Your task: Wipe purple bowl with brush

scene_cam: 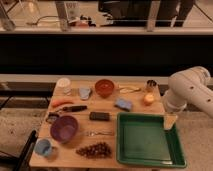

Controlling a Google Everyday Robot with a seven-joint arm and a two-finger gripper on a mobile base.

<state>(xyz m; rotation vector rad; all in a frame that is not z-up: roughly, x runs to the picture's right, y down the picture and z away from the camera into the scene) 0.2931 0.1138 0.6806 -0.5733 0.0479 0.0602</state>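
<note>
1. My gripper (170,121) hangs over the right rim of the green tray (145,142), jaws spread wide and empty, well apart from the work.
2. The brush (76,108) lies flat on the table's left side, just beside the orange carrot-like piece (61,103). The purple bowl (64,128) sits nearer the front edge.
3. The brush is dark and slim. I judge it light and stiff, so I'd pinch across the middle of its handle.
4. The bowl looks like smooth, round plastic. It is probably light and may slide when I wipe it.
</note>
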